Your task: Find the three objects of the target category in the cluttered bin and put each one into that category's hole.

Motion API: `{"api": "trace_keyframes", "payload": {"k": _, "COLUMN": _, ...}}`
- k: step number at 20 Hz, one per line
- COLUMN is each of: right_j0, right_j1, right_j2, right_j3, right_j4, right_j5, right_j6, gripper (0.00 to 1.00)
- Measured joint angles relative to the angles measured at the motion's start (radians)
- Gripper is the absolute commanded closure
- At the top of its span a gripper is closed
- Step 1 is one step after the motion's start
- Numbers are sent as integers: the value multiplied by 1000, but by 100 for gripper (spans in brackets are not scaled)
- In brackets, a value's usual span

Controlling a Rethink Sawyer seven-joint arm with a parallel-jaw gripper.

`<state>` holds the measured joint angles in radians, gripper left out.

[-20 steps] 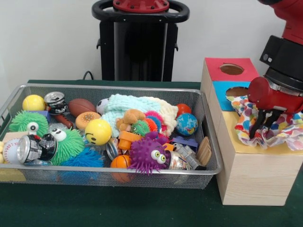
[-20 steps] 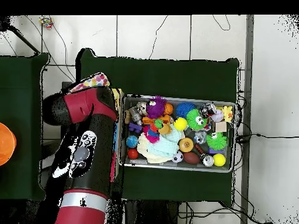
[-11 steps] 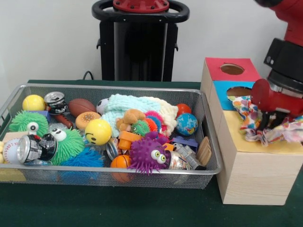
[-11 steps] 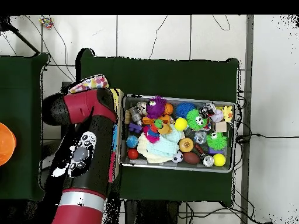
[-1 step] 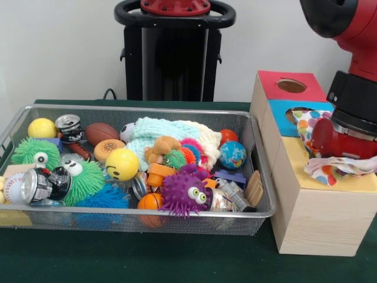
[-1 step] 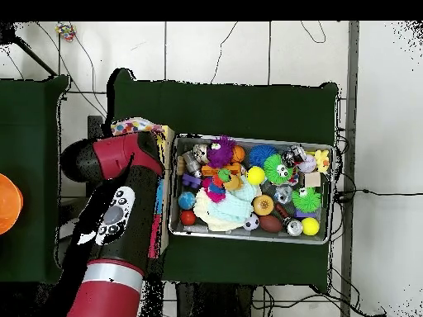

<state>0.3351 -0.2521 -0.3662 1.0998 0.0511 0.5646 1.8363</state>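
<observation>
Filling most of the table's left side, a wire mesh bin (image 5: 259, 194) is seen crammed with toys, while a wooden sorting box (image 5: 318, 218) stands just beside its right end, so that anything lifted from the clutter can be carried only a short way to a hole. The box's top is divided into a red panel (image 5: 277, 91) and a blue panel (image 5: 283, 109), each cut with a round hole, and a yellow panel (image 5: 294, 162) nearest the camera. The red arm (image 5: 353, 23) is brought down from above over that yellow part, and the gripper (image 5: 339, 144) is pressed low into a polka-dot cloth (image 5: 336, 171) lying crumpled on the box top, one end draped toward the blue hole. Whether the jaws are open or closed on the cloth cannot be told, since they are buried in the fabric and hidden under the wrist in the overhead view. The cloth is judged to be the item in hand, being pushed into a hole it covers. Within the bin, a pale green knitted cloth (image 5: 168, 132) is left among a purple spiky ball (image 5: 182, 191), a yellow smiley ball (image 5: 122, 164), a globe ball (image 5: 232, 154) and a crushed can (image 5: 41, 184), and may belong to the same category.
</observation>
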Motion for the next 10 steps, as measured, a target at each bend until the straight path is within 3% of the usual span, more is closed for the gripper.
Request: {"api": "trace_keyframes", "payload": {"k": 10, "right_j0": -25, "right_j1": -8, "right_j2": 24, "right_j3": 6, "right_j4": 0, "right_j5": 0, "right_j6": 0, "gripper": 100}}
